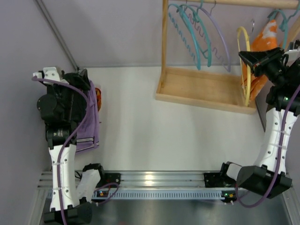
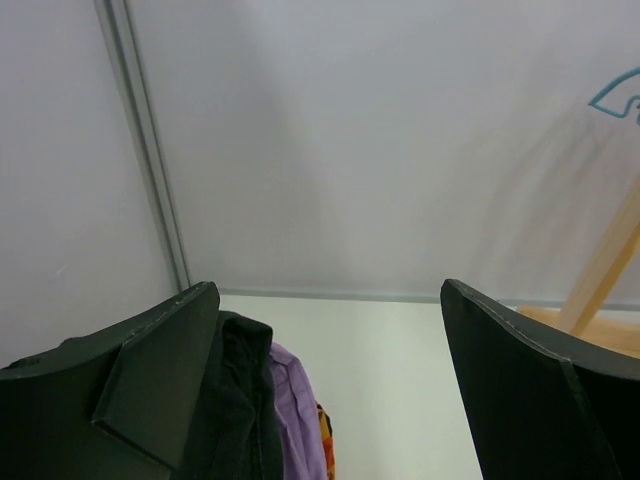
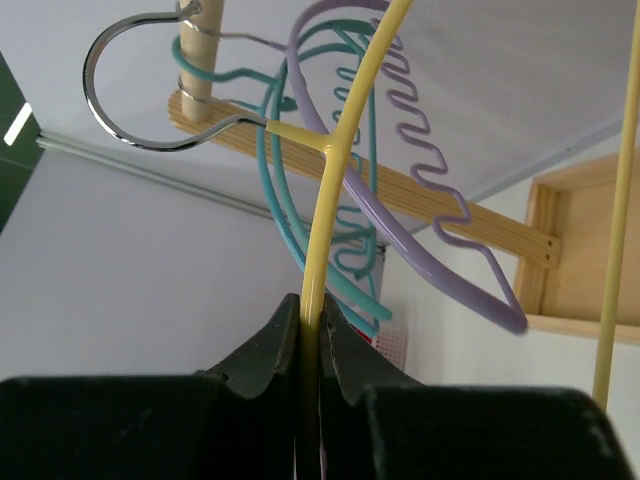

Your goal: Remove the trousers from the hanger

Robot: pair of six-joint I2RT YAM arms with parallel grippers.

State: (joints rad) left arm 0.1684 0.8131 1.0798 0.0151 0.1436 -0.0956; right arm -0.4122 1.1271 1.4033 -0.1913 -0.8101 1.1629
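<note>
The yellow hanger is held off the wooden rack's rail at the right, bare of cloth where it shows. My right gripper is shut on its thin yellow arm; in the right wrist view the gripper pinches the rod below the metal hook. The black trousers lie crumpled on the table at the far left, against a purple shirt. My left gripper is open and empty above them, the fabric beside its left finger. In the top view the left gripper hides the trousers.
The wooden rack stands at the back right with teal hangers and a lilac hanger. An orange-and-white garment hangs behind the yellow hanger. The purple shirt and an orange scrap lie at the left wall.
</note>
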